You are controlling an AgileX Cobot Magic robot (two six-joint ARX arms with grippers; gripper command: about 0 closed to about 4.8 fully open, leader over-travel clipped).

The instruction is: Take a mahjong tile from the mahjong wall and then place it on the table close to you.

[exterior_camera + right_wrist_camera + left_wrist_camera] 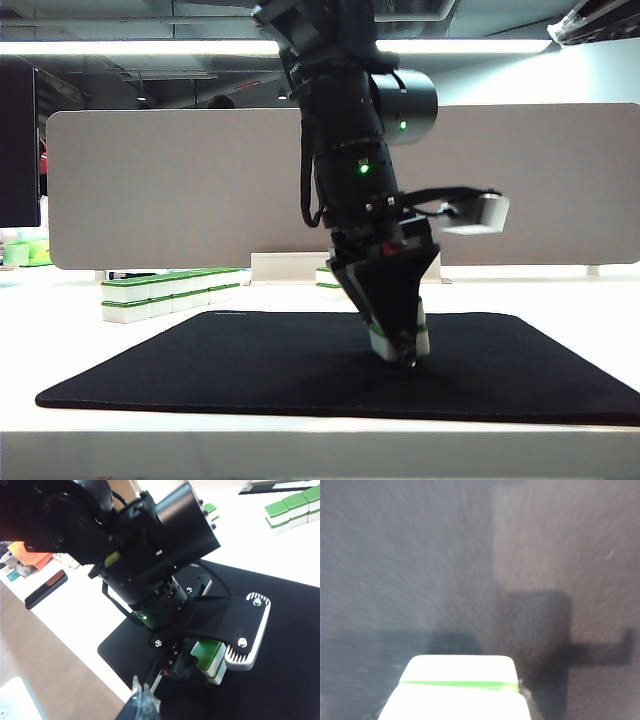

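My left gripper (400, 345) points down over the middle of the black mat (200, 370) on the table (560, 300). It is shut on a white mahjong tile with green (398, 338), held just at the mat's surface; I cannot tell if it touches. The left wrist view shows that tile (460, 690) close up, a green band across it, the dark mat behind. From the right wrist view the tile (210, 659) looks like two stacked. The mahjong wall (170, 292) stands far left, beyond the mat. My right gripper (145, 697) is raised well above the table, tips together, empty.
A shorter row of tiles (326, 281) sits behind the left arm. A grey partition panel (150, 190) closes the back. More green-topped tiles (292, 507) show in the right wrist view, and a dark phone-like slab (45, 587) lies near the table edge.
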